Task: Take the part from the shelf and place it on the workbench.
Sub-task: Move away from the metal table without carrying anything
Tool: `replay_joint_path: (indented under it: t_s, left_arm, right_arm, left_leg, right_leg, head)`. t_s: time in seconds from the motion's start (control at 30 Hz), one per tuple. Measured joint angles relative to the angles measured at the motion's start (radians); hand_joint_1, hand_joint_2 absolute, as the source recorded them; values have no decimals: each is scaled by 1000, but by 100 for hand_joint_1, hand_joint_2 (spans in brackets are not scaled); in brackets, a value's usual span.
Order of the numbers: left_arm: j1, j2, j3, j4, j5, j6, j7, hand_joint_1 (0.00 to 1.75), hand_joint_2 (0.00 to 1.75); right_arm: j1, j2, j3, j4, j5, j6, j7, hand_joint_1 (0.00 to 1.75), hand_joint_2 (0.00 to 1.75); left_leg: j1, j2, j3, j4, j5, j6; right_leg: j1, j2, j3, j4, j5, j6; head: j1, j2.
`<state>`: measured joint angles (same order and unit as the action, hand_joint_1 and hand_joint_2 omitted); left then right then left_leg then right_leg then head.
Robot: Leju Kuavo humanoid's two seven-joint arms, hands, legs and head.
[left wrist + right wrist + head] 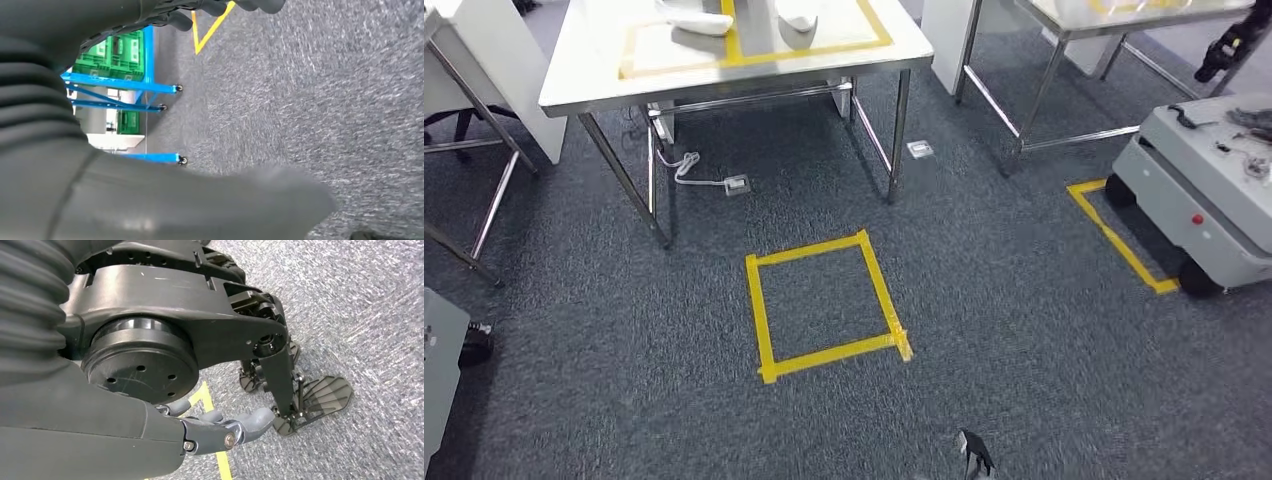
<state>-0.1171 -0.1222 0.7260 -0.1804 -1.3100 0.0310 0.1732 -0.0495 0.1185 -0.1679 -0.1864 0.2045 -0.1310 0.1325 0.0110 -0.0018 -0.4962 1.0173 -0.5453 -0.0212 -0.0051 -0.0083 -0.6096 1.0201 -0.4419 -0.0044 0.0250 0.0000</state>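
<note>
1. The part: can't see it anywhere on the shelf. That's the blue rack on castors with green crates in the left wrist view, so presumably it's in a crate. Can't tell how the shelf sits relative to the yellow tape square on the carpet.
2. Handling is a guess. Two white pieces already lie on the workbench, beyond the square, inside a taped frame. If the shelf part is the same kind, it looks like a smooth curved moulded shell. Prob light and stiff, maybe a bit slippery. I'd wrap it across the narrow middle, not pinch an edge.
3. Hands: left hand has thumb and dark fingers apart w/ nothing between them, so it's empty. Right hand hangs down by the robot's own leg, fingers loosely stretched, also holding nothing.
4. Around: a grey wheeled cart stands right of the square, parked over its own tape mark. A second steel table is beyond and to the right. A floor socket and a white cable sit under the workbench, just beyond the square.
5. In the way: nothing lies inside the square. I'd mind the bench legs, the cable and that cart on the walk in.
</note>
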Motion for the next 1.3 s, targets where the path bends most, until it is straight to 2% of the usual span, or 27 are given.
replay_joint_path:
  t_s: [0.07, 0.13, 0.2, 0.23, 0.33, 0.47, 0.6, 1.3]
  left_arm:
    - [17, 3, -30, -2, 55, -1, -5, 0, 175]
    - [32, 7, -57, -7, 116, -1, -14, 0, 175]
    - [45, 12, -88, -14, 179, -2, -22, 0, 175]
    - [52, 14, -104, -18, 213, -2, -27, 0, 175]
    - [70, 22, -154, -30, 310, -4, -39, 0, 175]
    - [93, 34, -222, -50, 438, -8, -57, 0, 0]
    - [116, 46, -287, -70, 562, -10, -73, 0, 0]
    - [247, 103, -643, -185, 1251, -23, -166, 0, 0]
  right_arm:
    - [4, -4, 0, -6, -5, 5, -7, 0, 175]
    - [11, -10, 1, -12, -14, 11, -14, 0, 175]
    - [20, -14, 3, -18, -24, 17, -18, 0, 175]
    - [25, -16, 4, -22, -29, 20, -21, 0, 175]
    - [40, -24, 9, -34, -44, 30, -33, 0, 175]
    - [62, -34, 22, -51, -64, 42, -45, 0, 175]
    - [81, -43, 37, -67, -83, 55, -56, 0, 0]
    - [188, -99, 123, -166, -191, 121, -125, 0, 0]
  left_leg:
    - [0, 0, -7, -5, 1, 14]
    - [-1, 1, -9, -7, 5, 23]
    - [-3, 0, -11, -6, 10, 30]
    - [-4, 0, -13, -6, 12, 32]
    - [-5, 1, -17, -4, 14, 35]
    - [-6, 1, -18, -3, 14, 35]
    - [-6, 1, -19, -3, 14, 35]
    - [-5, 1, -23, -3, 17, 30]
  right_leg:
    - [1, 1, -1, 0, -9, -2]
    - [2, 2, 0, -4, -11, -17]
    - [2, 3, 1, -10, 8, -26]
    - [2, 4, 0, -12, 18, -25]
    - [0, 7, 0, -18, 28, -9]
    - [0, 8, -1, -19, 29, 3]
    - [-1, 8, -3, -19, 27, 14]
    - [0, 8, -11, -13, 26, 15]
  head:
    - [1, 0]
    - [0, 0]
    - [0, 0]
    - [0, 0]
    - [0, 0]
    - [0, 0]
    - [0, 0]
    - [0, 0]
